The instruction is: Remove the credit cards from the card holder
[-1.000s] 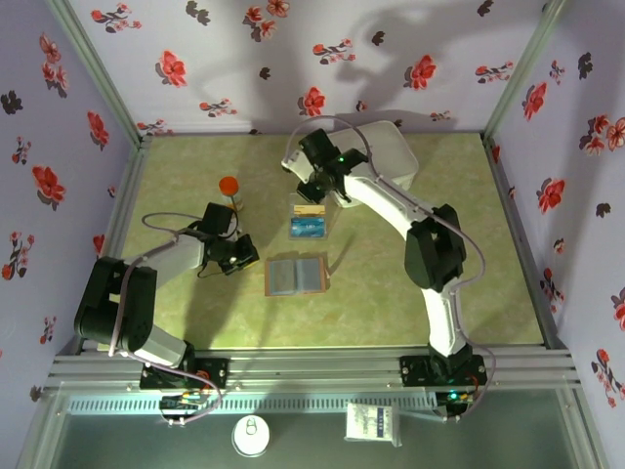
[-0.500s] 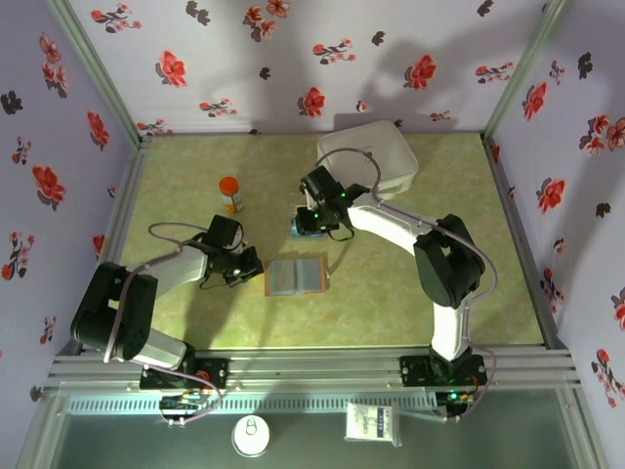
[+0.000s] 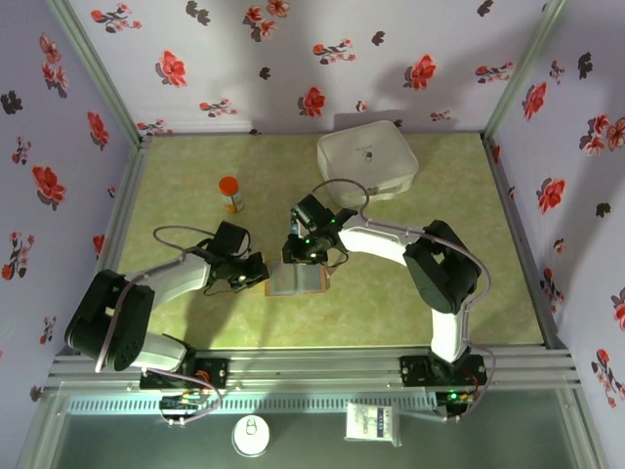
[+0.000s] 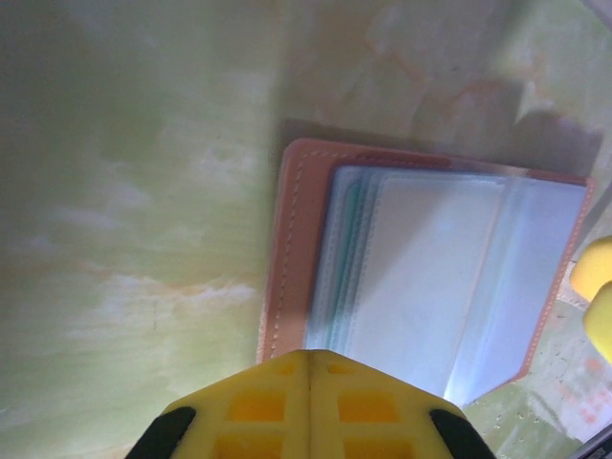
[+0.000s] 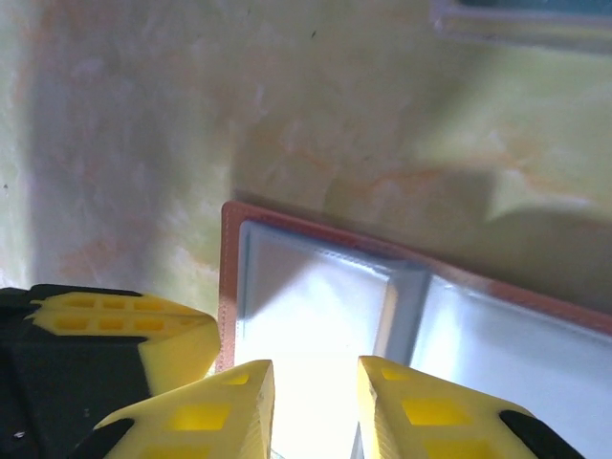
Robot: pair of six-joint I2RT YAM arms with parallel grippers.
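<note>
We see left gripper (image 4: 308, 356), jaws pressed together, at open card holder's (image 4: 421, 258) near edge, flat on green surface (image 4: 134, 191).

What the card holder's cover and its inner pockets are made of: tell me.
Cover of the card holder: looks like matte tan-brown leather, or an imitation; a stitched seam runs along its edge. The inner pockets: probably thin translucent plastic, glossy, catching bright glare.
</note>
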